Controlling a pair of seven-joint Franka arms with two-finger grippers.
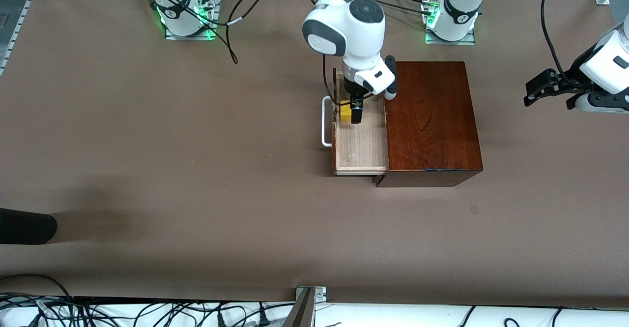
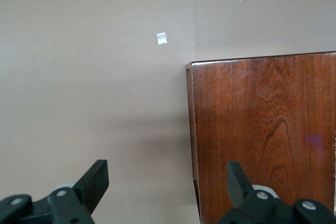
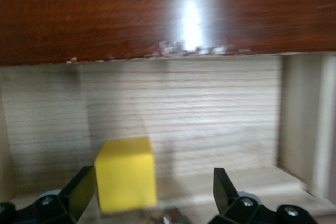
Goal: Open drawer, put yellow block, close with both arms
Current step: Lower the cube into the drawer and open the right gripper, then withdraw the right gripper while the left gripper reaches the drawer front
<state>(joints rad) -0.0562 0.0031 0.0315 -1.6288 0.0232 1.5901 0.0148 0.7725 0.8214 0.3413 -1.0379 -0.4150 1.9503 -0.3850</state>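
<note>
The drawer (image 1: pixel 361 145) of pale wood stands pulled out of the mahogany box (image 1: pixel 432 120), its white bar handle (image 1: pixel 325 120) toward the right arm's end of the table. The yellow block (image 1: pixel 345 113) lies in the drawer near its front. My right gripper (image 1: pixel 355 113) is down in the drawer, open. In the right wrist view the block (image 3: pixel 126 174) rests on the drawer floor (image 3: pixel 210 119) between the open jaws (image 3: pixel 152 184), close to one finger. My left gripper (image 1: pixel 528 93) hangs open and empty above the table off the box's other end; its wrist view shows the box top (image 2: pixel 262 140).
A black rounded object (image 1: pixel 24 226) juts in at the table's edge at the right arm's end. A small pale mark (image 1: pixel 474 210) lies on the table nearer the front camera than the box. Cables run along the front edge.
</note>
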